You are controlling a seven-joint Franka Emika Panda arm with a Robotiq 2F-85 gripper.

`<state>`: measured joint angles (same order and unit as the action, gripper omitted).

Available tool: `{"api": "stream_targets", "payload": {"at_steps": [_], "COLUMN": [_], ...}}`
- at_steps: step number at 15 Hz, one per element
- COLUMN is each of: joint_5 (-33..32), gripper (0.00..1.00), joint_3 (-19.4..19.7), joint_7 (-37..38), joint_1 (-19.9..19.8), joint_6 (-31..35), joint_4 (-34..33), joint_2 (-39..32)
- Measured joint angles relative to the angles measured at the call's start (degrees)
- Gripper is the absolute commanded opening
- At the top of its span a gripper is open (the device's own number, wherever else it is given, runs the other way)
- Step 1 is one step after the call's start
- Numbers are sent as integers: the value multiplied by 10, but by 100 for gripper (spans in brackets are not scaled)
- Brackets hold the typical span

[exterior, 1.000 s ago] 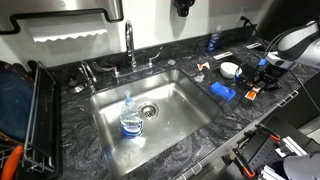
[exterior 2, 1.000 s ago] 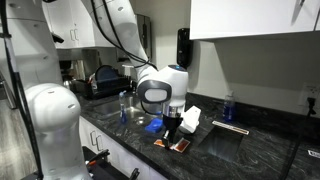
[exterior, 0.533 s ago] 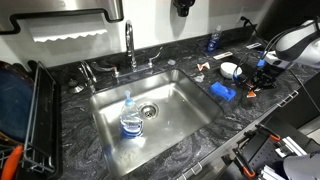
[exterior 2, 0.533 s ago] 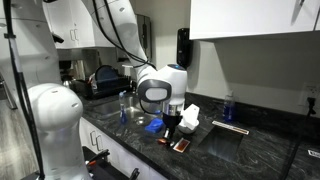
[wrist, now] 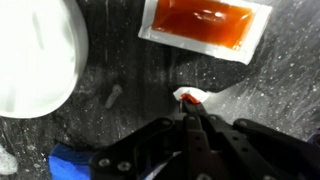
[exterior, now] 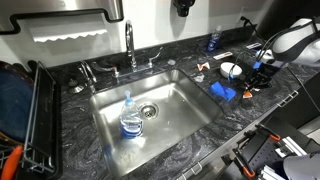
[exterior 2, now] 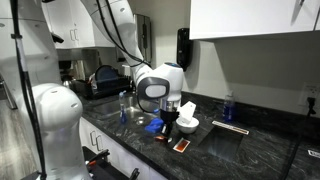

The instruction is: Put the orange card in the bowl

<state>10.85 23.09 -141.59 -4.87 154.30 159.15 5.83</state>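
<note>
With jaws pinched shut on the thin orange-and-white card (wrist: 188, 96), centre it above the round white bowl (wrist: 35, 60) before releasing.

Dim, soft, low-resolution kitchen pictures. In an exterior view, a bright paper towel hangs at 11 o'clock, and the steel sink (exterior: 150, 112) shines pale against the dark countertop (exterior: 200, 150). In an exterior view, the white cabinet (exterior 2: 250, 20) at 1 o'clock is brightest, with shade beneath it. Wrist view: the bowl (wrist: 35, 55) at 9 o'clock is blown out white, the orange card (wrist: 205, 22) at 12 o'clock shows glossy glare, and the gripper (wrist: 190, 118) at 6 o'clock is dark and blurred.
</note>
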Motion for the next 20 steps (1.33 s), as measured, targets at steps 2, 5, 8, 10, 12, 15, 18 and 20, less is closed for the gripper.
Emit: {"api": "stream_targets", "payload": {"at_steps": [2,5,8,10,12,15,18,20], "joint_5": [-7,-19,-25,-24,-23,-24,-41,-75], "gripper": [0,0,0,0,0,0,0,0], "joint_3": [-24,-52,-65,-66,-65,-63,-67,-79], "joint_7": [44,119,191,234,279,351,436,518], "joint_1": [-2,-2,-3,-3,-3,-3,-3,-11], "joint_6": [-10,-46,-82,-87,-83,-47,51,126], "joint_4": [-2,-5,-5,-11,-29,-57,-57,-55], "joint_2": [13,53,113,148,166,163,140,105]}}
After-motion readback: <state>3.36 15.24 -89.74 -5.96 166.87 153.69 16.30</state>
